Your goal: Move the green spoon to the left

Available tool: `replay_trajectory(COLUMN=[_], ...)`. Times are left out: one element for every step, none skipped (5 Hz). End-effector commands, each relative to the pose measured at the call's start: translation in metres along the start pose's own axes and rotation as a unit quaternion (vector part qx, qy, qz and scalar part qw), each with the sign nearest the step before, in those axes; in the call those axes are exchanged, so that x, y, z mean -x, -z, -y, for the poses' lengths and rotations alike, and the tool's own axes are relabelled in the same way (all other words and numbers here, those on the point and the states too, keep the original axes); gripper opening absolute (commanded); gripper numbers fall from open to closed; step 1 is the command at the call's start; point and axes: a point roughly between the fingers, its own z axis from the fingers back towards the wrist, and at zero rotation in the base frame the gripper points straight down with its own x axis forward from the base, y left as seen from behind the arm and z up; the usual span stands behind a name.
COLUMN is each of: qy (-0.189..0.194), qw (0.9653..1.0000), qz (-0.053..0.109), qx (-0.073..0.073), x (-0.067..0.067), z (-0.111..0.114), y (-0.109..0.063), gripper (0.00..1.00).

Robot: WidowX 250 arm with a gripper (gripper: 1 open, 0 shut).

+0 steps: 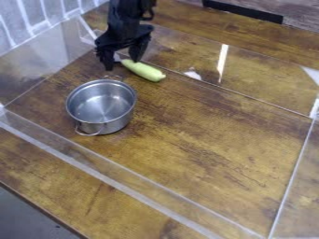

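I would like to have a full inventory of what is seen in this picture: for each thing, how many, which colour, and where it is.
Green spoon with thick rounded handle: one, yellow-green handle, upper middle of the picture, just beyond the pot; its bowl end is hidden by the pincer.
Round steel pot with wire handles: one, silver, left of centre.
Wooden tabletop: one, brown, under the pot and spoon.
Transparent panels: several, clear, around the work area; exact number unclear.
Slatted panel: one, white, top left corner.
Robot pincer: one, black, above the spoon's bowl end, coming from the top edge.
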Motion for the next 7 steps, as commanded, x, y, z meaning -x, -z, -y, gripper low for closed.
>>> replay_trajectory(qy=[-0.038, -0.025, -0.011, -0.028, -0.041, -0.053, -0.054], qw=[0.999, 0.9981, 0.9957, 0.9923, 0.9885, 0.9844, 0.9806], qz=[-0.023, -0.056, -0.091, -0.12, -0.145, -0.167, -0.188], qx=[0.003, 0.01, 0.017, 0.016, 0.014, 0.012, 0.013], x=[-0.019, -0.022, -0.03, -0.03, -0.031, -0.03, -0.025], z=[-0.005, -0.004, -0.004, -0.005, -0.005, -0.003, 0.001], y=[0.005, 0.02, 0.023, 0.023, 0.022, 0.02, 0.016], gripper=[1.0, 1.0, 1.0, 1.0, 1.0, 1.0, 1.0])
